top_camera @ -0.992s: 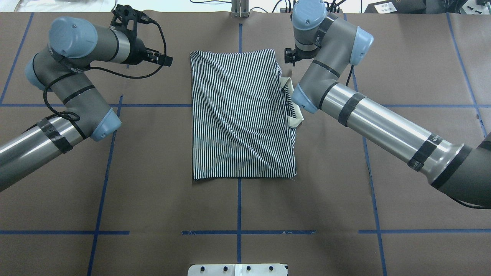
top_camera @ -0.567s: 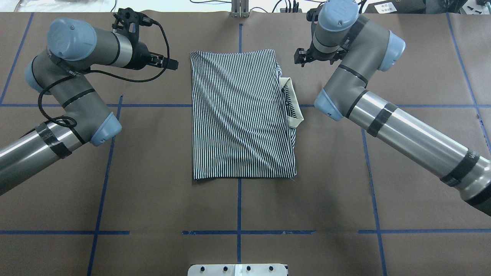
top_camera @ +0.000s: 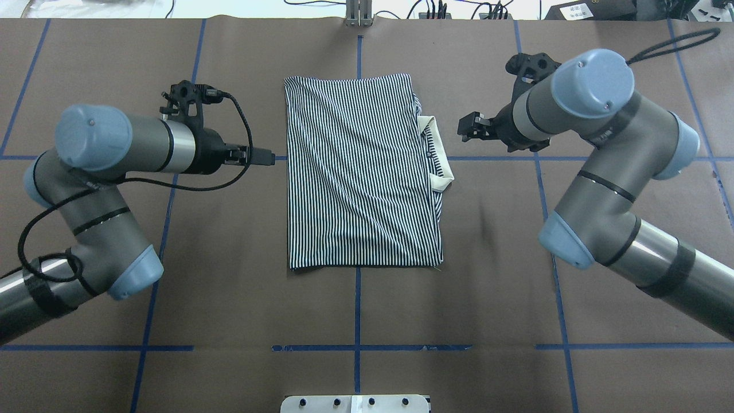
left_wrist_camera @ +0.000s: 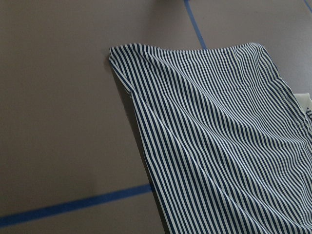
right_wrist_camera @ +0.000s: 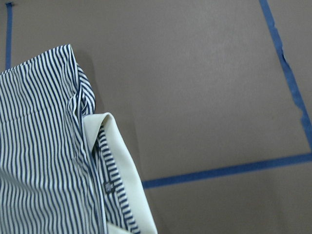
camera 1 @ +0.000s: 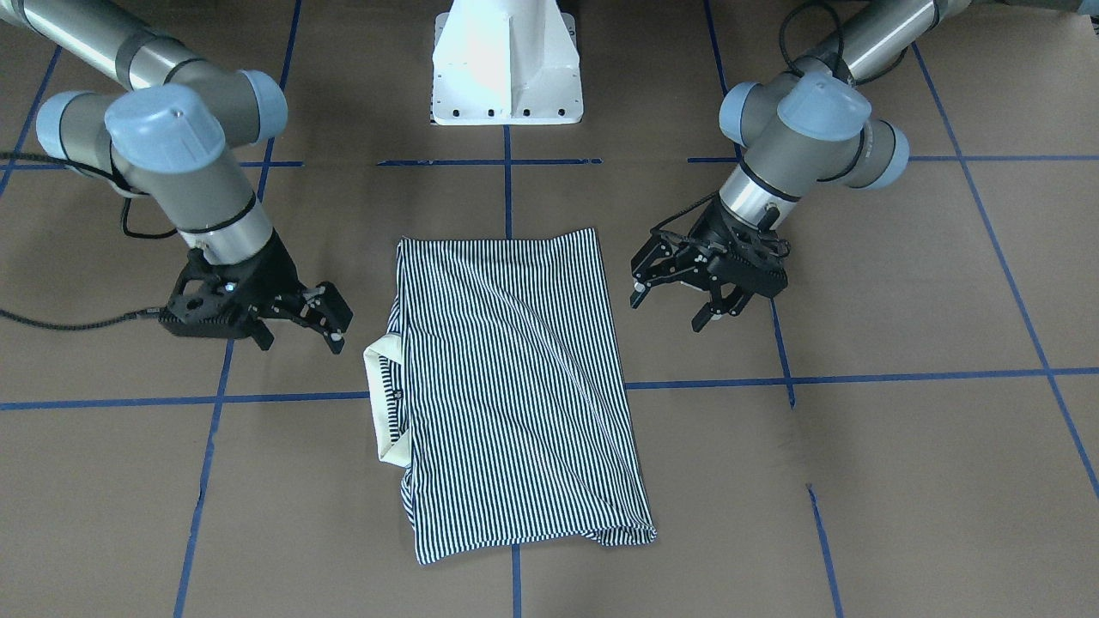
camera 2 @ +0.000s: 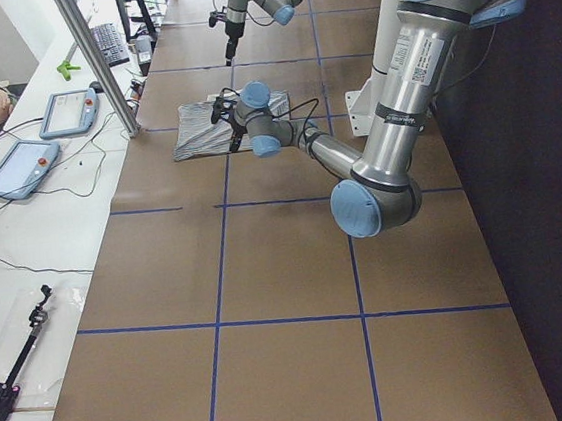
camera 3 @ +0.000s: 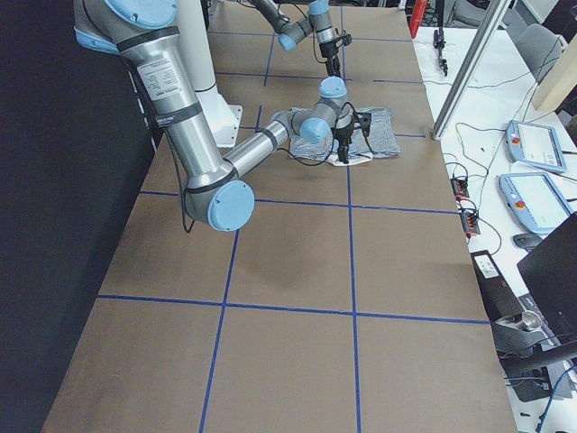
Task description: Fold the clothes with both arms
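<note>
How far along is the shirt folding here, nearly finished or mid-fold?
Done: the striped shirt lies flat as a compact rectangle, no sleeves showing. In hand: nothing; the left tool and right tool are both open, off the cloth on either side. Left: the cream collar pokes out of the edge nearest the right tool; possibly one more fold, but that is a guess.

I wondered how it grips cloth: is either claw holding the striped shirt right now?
No, the left claw and the right claw both stand open beside the striped shirt, touching none of it.
</note>
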You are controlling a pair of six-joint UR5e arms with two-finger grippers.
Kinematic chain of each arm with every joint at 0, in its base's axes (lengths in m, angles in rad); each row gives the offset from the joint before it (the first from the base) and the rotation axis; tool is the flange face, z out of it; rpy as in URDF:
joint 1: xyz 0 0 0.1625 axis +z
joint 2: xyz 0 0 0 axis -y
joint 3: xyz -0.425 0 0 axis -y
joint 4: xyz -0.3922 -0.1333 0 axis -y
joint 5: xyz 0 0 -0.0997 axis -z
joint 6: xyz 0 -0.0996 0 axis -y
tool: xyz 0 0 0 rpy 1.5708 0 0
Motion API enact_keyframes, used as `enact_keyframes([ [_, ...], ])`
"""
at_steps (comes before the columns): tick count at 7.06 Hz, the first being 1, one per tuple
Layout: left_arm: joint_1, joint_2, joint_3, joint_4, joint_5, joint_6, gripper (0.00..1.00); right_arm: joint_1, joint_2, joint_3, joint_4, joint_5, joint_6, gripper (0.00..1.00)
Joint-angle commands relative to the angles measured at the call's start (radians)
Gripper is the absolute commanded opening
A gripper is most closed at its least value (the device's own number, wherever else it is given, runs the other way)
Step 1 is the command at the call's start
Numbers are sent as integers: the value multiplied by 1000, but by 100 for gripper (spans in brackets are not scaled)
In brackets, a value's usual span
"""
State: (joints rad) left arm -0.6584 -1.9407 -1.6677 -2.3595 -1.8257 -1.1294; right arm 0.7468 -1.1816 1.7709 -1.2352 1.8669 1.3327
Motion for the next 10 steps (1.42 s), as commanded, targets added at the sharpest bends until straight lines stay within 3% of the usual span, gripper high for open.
enact_keyframes([
  [1,159,59,-66,2,159,-213,100,-123,-105,78,218,-134,217,100],
  [2,218,51,-70,75,234,-321,93,-136,-119,84,255,-153,235,100],
  [3,271,40,-79,144,285,-443,63,-142,-121,81,255,-161,256,100],
  [6,313,14,-76,190,302,-597,33,-144,-121,81,255,-163,258,100],
  [10,348,-6,-76,197,301,-612,36,-144,-133,82,256,-164,258,100],
])
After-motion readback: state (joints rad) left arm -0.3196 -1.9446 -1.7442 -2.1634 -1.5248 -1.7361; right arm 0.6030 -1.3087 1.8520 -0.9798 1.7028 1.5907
